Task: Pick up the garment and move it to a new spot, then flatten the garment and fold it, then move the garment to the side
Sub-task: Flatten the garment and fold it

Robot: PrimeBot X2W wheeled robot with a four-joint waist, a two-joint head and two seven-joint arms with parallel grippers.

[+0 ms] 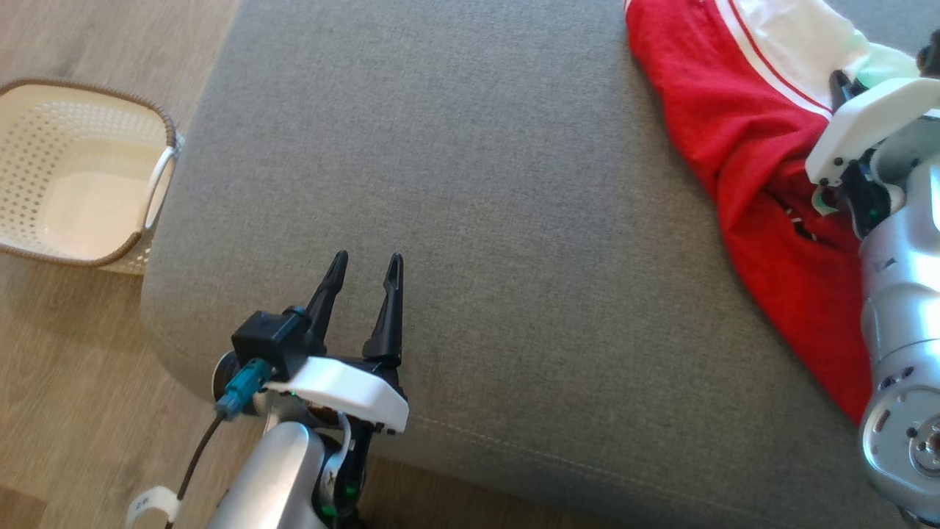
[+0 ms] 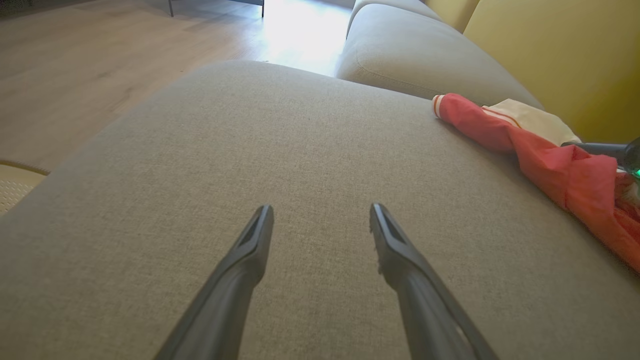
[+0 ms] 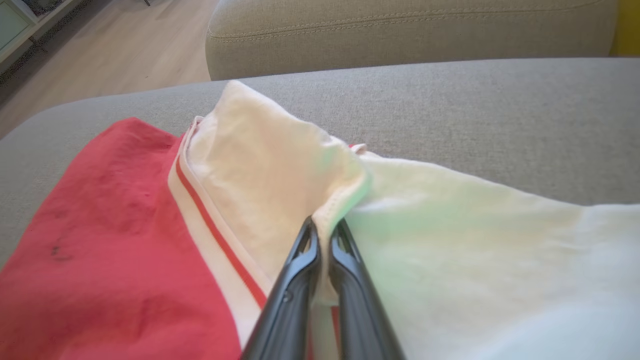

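Item: garment (image 1: pixel 734 132), red with a white panel and striped trim, lying rumpled at the right edge of a grey sofa cushion (image 1: pixel 477 184). Right gripper (image 3: pixel 325 232): fingers pressed together, pinching a fold of the garment's white hem. Left gripper (image 1: pixel 367 268): fingers spread apart, holding nothing, above bare cushion well apart from the garment. Pale perforated basket (image 1: pixel 165 158): on the wooden floor just beside the cushion's left edge.

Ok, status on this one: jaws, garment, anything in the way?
Left gripper: jaws open, above the cushion. Right gripper: jaws shut on the garment, white fold. Nothing in the way; basket down on the floor.
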